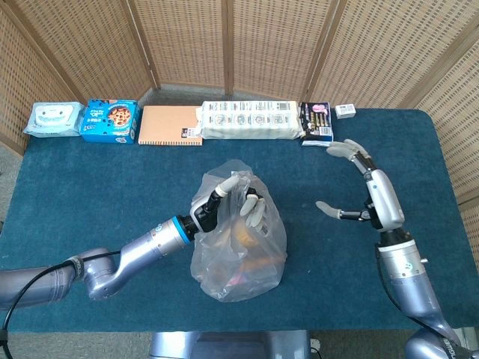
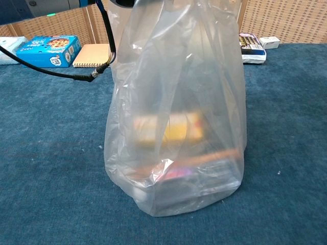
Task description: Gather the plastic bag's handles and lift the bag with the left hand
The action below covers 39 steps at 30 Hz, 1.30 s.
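The clear plastic bag [image 1: 239,247] stands on the blue table [image 1: 90,179] a little below the middle of the head view, and it fills the centre of the chest view [image 2: 176,117]. Its bottom rests flat on the cloth and its top is drawn upward into a peak. Through the film show a yellowish packet and something flat and reddish lower down; what they are cannot be told.

The left hand [image 1: 238,196] sits at the bag's top, just above centre in the head view, reaching in from the lower left on its silver arm with a blue ring at the wrist. Its fingers [image 1: 254,213] are curled into the gathered film at the handles, gripping the plastic. In the chest view the hand itself is cut off by the top edge.

The right hand [image 1: 352,179] is at the right of the head view, well apart from the bag, holding nothing, with its fingers spread.

Along the far edge of the table, near the top of the head view, lie in a row from left to right a pale wipes pack [image 1: 52,118], a blue biscuit box [image 1: 110,120], a brown notebook [image 1: 171,126], a long white patterned pack [image 1: 251,120], a dark box [image 1: 316,120] and a small white box [image 1: 345,111]. A woven screen [image 1: 247,45] stands behind the table.
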Each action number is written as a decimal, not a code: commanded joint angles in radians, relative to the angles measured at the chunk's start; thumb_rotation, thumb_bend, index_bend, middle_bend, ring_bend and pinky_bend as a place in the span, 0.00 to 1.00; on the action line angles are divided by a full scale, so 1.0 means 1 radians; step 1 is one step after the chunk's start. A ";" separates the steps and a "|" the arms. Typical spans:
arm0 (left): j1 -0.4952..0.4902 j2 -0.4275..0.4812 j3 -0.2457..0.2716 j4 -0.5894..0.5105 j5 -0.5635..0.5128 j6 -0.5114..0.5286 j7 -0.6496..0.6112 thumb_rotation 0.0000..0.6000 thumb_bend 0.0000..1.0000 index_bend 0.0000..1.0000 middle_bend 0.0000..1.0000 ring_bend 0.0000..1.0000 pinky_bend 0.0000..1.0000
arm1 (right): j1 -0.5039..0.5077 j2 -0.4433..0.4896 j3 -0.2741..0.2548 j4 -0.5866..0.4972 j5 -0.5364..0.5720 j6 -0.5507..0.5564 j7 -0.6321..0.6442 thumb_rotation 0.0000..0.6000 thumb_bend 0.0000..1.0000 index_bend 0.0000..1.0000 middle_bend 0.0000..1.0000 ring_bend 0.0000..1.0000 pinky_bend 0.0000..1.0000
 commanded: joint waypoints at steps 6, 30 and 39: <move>-0.008 0.027 -0.028 -0.026 -0.004 0.000 -0.141 0.00 0.29 0.73 0.65 0.68 0.54 | -0.079 0.000 -0.062 0.123 -0.067 0.071 0.106 1.00 0.12 0.26 0.21 0.11 0.12; -0.052 0.160 -0.279 -0.201 -0.290 -0.095 -0.121 0.43 0.50 0.82 0.83 0.85 0.79 | -0.106 -0.116 -0.130 0.342 -0.084 0.096 0.129 1.00 0.16 0.31 0.27 0.21 0.19; -0.083 0.209 -0.419 -0.272 -0.488 -0.145 0.004 0.71 0.55 0.90 0.93 0.95 0.84 | -0.133 -0.130 -0.160 0.401 -0.101 0.103 0.168 1.00 0.17 0.36 0.29 0.23 0.22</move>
